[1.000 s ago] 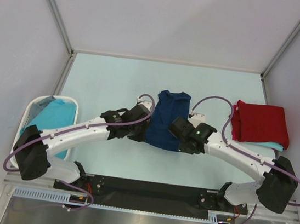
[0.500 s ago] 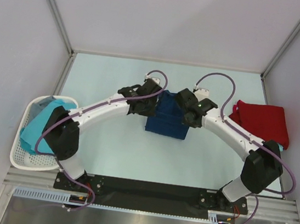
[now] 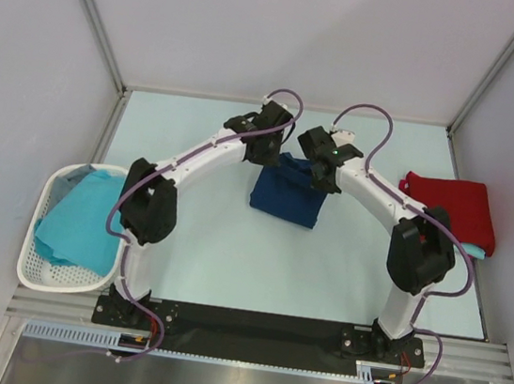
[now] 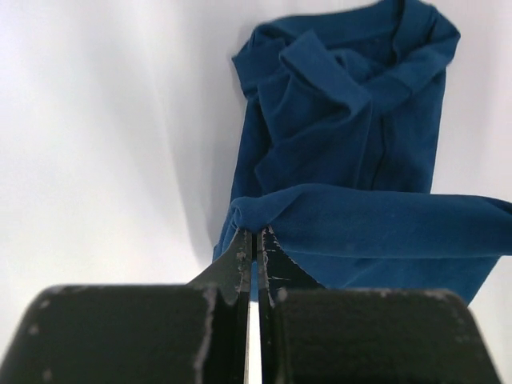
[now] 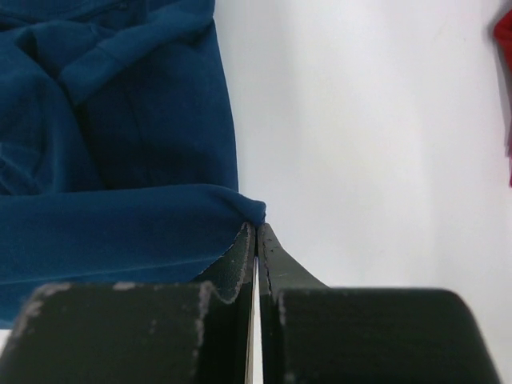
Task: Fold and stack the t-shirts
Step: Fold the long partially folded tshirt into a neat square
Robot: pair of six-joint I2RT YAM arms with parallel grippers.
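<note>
Wrist views show me what the top view hides: my left hand (image 4: 254, 234) and right hand (image 5: 256, 228) are each pinched shut on a raised edge of the navy t-shirt (image 3: 283, 195), which lies mid-way across the table (image 3: 230, 255). From above I count one navy, one red t-shirt (image 3: 454, 207) lying on a turquoise edge (image 3: 473, 251) at the right, and another turquoise t-shirt (image 3: 82, 221) in the white basket (image 3: 56, 281).

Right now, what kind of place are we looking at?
Probably a robot lab cell, not a home: a left arm and right arm bolted to a rail, blank walls around the table, a navy shirt mid-fold.
</note>
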